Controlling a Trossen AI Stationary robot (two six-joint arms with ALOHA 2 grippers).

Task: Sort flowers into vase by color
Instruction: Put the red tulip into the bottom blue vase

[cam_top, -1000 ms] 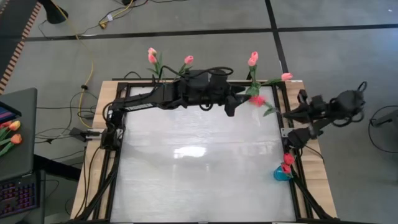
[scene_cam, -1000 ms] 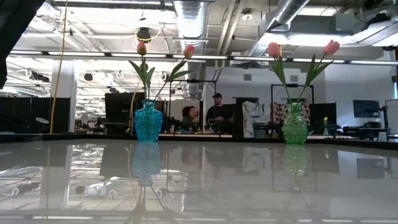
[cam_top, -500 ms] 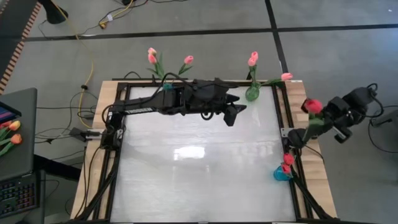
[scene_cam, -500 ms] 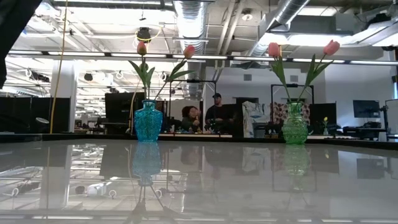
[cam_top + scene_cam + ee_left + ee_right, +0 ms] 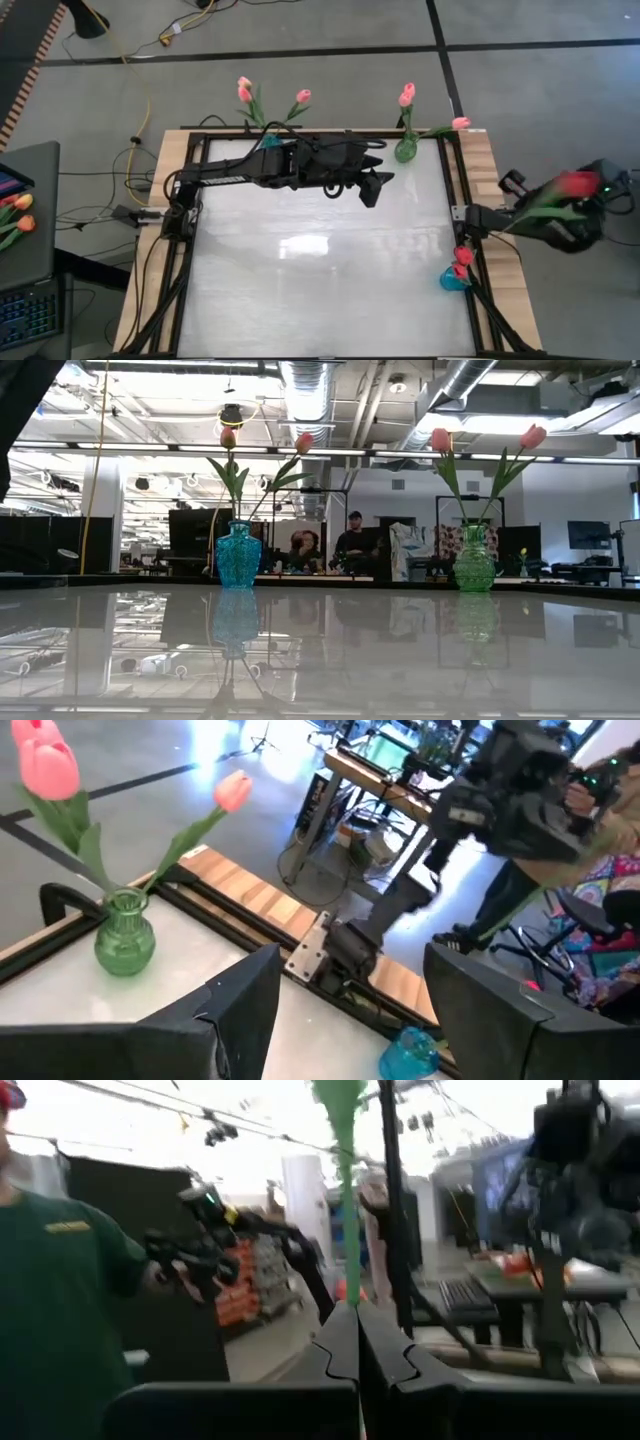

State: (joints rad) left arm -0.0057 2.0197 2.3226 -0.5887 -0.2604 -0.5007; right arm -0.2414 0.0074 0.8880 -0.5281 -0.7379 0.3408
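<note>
The right end effector point(image 5: 560, 205), clenched on a red tulip point(image 5: 577, 183) beyond the desk's point(image 5: 320, 260) right edge, should swing inward slowly, stem upright, while the left end effector point(image 5: 372, 186) waits released near the far edge

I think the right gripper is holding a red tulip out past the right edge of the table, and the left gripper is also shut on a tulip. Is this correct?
Not entirely. The right gripper is shut on the red tulip beyond the table's right edge, but the left gripper is open and holds nothing, as the left wrist view shows; it hovers over the table's far side.
</note>
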